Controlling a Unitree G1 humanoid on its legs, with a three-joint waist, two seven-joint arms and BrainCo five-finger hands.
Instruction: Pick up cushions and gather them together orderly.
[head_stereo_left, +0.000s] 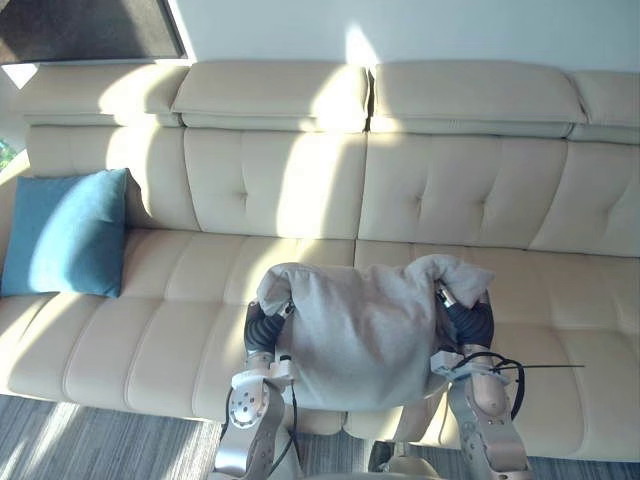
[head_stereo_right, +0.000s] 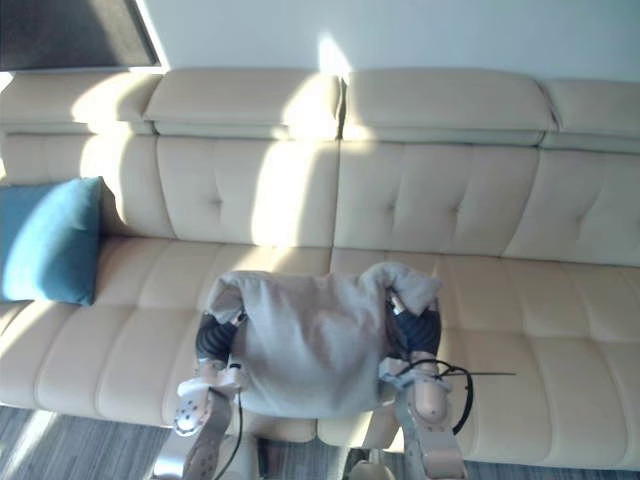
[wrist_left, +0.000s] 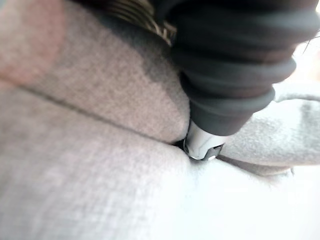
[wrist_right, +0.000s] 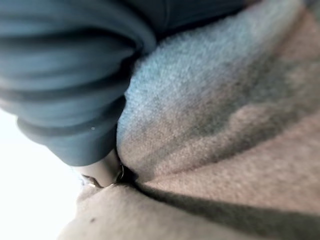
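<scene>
Cushion, grey (head_stereo_left: 365, 335), at 6 o'clock in the head views, held between left hand (head_stereo_left: 262, 328) at its 9 o'clock edge and right hand (head_stereo_left: 468, 320) at its 3 o'clock edge. Long axis 9 to 3 o'clock, broad face turned up toward the camera, upper corners flopping over both hands. Sits over the front part of the cream sofa (head_stereo_left: 300, 190) seat; contact with the seat cannot be told. Both hands grip the grey cushion: both buried in fabric in the wrist views. Blue cushion (head_stereo_left: 65, 235) at 9 o'clock, upright, leaning on the backrest at the sofa's left end, well apart from the grey one. Dark panel (head_stereo_left: 85, 28) on the wall at 11 o'clock. Striped grey floor (head_stereo_left: 100, 440) at 7 o'clock.
</scene>
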